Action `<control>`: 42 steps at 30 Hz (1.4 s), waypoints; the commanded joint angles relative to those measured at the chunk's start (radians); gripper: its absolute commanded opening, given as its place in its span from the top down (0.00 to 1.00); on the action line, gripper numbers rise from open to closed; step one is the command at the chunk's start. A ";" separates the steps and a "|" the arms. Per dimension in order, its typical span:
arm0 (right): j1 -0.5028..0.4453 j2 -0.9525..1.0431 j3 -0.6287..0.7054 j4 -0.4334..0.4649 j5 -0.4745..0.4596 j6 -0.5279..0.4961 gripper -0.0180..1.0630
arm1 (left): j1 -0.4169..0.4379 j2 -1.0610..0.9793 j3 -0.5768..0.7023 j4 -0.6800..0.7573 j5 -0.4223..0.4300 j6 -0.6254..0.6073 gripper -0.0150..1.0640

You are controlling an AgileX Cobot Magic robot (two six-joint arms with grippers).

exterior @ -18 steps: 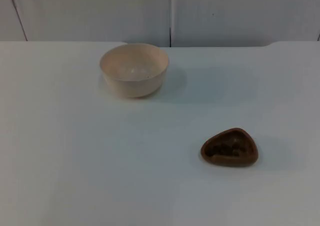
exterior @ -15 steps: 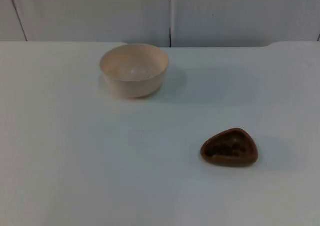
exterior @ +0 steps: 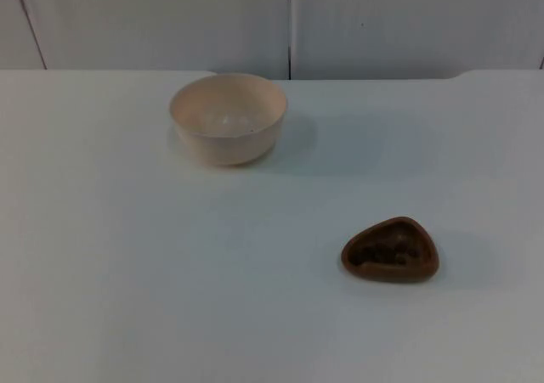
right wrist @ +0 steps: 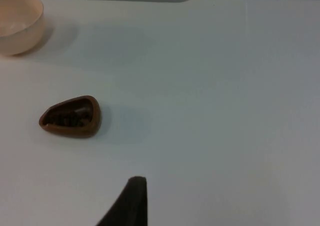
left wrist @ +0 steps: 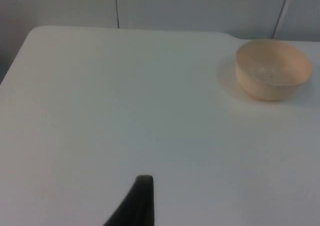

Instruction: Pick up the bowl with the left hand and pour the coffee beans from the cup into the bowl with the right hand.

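A cream bowl [exterior: 228, 118] stands upright at the back of the white table, left of centre. A small brown teardrop-shaped cup [exterior: 391, 250] with dark coffee beans inside sits nearer the front right. From the left wrist view, the bowl [left wrist: 273, 69] is far ahead of my left gripper [left wrist: 142, 203], which hangs over bare table well apart from it. From the right wrist view, the cup [right wrist: 70, 117] lies some way ahead of my right gripper [right wrist: 131, 203], with the bowl [right wrist: 17, 23] farther off. Neither gripper touches anything.
The white table [exterior: 127, 281] ends at a grey partition wall [exterior: 170, 18] just behind the bowl. A rounded table corner [left wrist: 35, 33] and its side edge lie in the left wrist view. Open table surface stretches between the bowl and the cup.
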 commanded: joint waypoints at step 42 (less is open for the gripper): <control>-0.005 -0.002 0.002 -0.003 -0.011 -0.010 0.01 | 0.002 0.570 -0.303 -0.225 -0.154 0.144 0.01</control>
